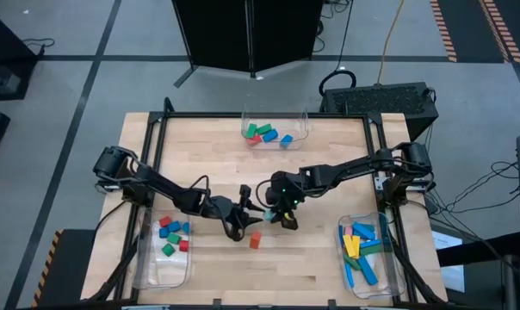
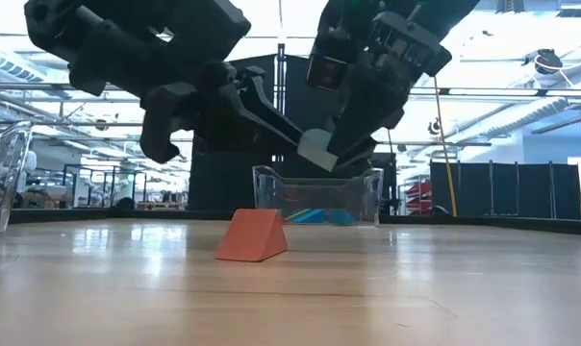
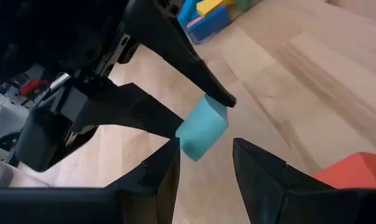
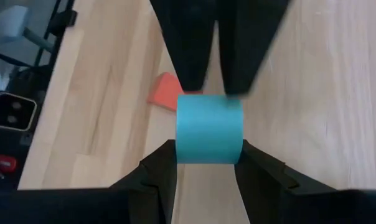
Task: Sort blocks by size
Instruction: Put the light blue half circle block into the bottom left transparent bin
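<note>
Cyan block (image 4: pixel 209 129) is clamped in my right end effector (image 4: pixel 208 163); my left end effector (image 3: pixel 205 163), spread beside it, must close squarely before I release.

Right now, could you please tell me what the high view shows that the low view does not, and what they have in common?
Only the high view shows all three clear bins: the left bin with small blocks, the right bin with long bars, and the blocks inside the far bin. Only the low view shows the room behind the table, and that the cyan block is held well above the tabletop. Both show the right gripper shut on the cyan block, the left gripper reaching up to it, and the orange-red block alone on the table.
</note>
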`<action>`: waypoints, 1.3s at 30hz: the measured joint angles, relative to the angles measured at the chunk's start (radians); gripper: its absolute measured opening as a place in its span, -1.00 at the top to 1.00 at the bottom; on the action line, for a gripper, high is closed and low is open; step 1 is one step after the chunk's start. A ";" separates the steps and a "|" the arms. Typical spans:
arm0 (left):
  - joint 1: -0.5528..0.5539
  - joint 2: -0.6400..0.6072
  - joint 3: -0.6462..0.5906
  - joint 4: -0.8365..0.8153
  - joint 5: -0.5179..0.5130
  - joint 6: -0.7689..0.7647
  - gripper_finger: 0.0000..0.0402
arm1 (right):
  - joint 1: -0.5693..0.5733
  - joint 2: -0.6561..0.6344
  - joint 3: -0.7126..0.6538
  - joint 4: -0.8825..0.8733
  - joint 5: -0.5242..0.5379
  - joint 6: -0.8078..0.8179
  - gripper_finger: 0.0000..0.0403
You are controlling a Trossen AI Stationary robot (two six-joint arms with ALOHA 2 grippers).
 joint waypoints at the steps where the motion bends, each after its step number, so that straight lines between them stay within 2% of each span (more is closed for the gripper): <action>1: 0.000 0.005 0.000 0.007 0.000 0.009 0.25 | 0.000 0.000 0.000 0.009 -0.003 0.001 0.35; 9: 0.000 0.035 0.005 0.062 -0.001 0.036 0.25 | 0.000 0.000 0.000 0.037 -0.018 0.002 0.35; 21: -0.004 0.036 0.043 0.059 0.027 0.095 0.26 | 0.000 -0.002 0.000 0.055 -0.018 0.009 0.35; 31: -0.005 0.036 0.043 0.048 0.026 0.097 0.52 | 0.000 -0.002 0.000 0.052 -0.034 0.007 0.34; 39: -0.007 0.036 0.043 0.044 0.009 0.096 0.55 | -0.002 -0.002 0.000 0.058 -0.063 0.009 0.34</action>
